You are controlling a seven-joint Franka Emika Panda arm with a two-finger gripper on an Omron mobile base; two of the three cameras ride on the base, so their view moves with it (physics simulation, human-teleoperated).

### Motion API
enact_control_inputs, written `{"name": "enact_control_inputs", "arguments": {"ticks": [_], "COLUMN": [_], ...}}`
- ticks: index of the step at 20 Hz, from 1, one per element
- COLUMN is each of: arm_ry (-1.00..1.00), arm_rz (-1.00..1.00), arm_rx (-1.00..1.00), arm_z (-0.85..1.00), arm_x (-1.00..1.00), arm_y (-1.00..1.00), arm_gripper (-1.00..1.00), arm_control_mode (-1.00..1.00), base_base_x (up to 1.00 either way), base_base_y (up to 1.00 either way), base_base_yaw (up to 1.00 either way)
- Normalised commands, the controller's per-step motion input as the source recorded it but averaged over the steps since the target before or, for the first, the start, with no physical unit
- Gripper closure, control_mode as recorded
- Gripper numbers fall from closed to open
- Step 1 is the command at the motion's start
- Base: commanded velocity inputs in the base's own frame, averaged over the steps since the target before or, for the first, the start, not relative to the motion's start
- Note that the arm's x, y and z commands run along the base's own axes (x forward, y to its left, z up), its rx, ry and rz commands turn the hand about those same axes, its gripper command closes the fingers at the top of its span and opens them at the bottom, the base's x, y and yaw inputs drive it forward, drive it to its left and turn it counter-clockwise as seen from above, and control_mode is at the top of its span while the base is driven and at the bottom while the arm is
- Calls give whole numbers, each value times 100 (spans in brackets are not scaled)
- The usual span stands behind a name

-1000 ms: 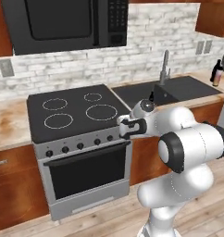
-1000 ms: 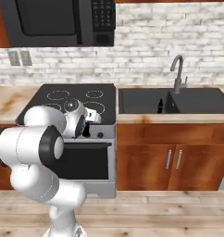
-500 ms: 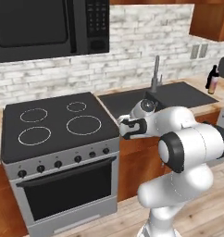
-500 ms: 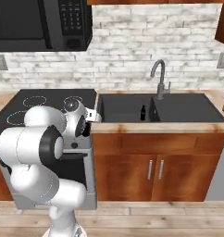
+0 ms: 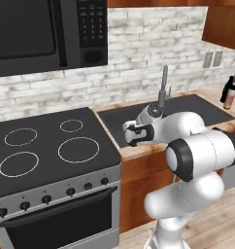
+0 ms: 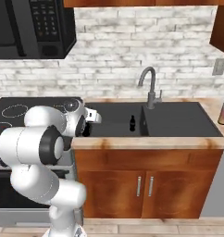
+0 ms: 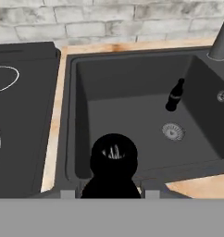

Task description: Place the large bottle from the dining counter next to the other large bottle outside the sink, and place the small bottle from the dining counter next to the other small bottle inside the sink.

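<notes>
gripper point(image 7: 111, 190) clamped on small bottle point(image 7: 113, 164) | above sink point(image 7: 132, 69) near edge

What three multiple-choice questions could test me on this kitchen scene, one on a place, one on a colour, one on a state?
1. Where does the small bottle that nobody holds stand?
A. inside the sink
B. on the stove
C. on the floor

2. What colour is the sink basin?
A. white
B. dark
C. copper

3. What is the gripper doing?
A. hanging open
B. shut on a small black bottle
C. holding the tap

Key: 1 A, it stands upright on the basin floor near the drain. 2 B, the basin is matte dark. 3 B, the hand view shows a black bottle between the finger tips.
</notes>
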Motion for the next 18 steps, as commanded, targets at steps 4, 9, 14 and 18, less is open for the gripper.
{"name": "enact_control_inputs", "arguments": {"ticks": [4, 9, 14, 18], "arm_ry": [0, 0, 0, 0], "arm_rz": [0, 0, 0, 0], "arm_rx": [0, 0, 0, 0], "arm_z": [0, 0, 0, 0], "arm_x": [0, 0, 0, 0], "arm_y": [0, 0, 0, 0], "arm_gripper": [100, 100, 100, 100], "arm_control_mode": [100, 100, 100, 100], "base_base_x": [61, 35, 5, 6], "base_base_y": [-33, -33, -30, -29], "base_base_yaw": [0, 0, 0, 0]}}
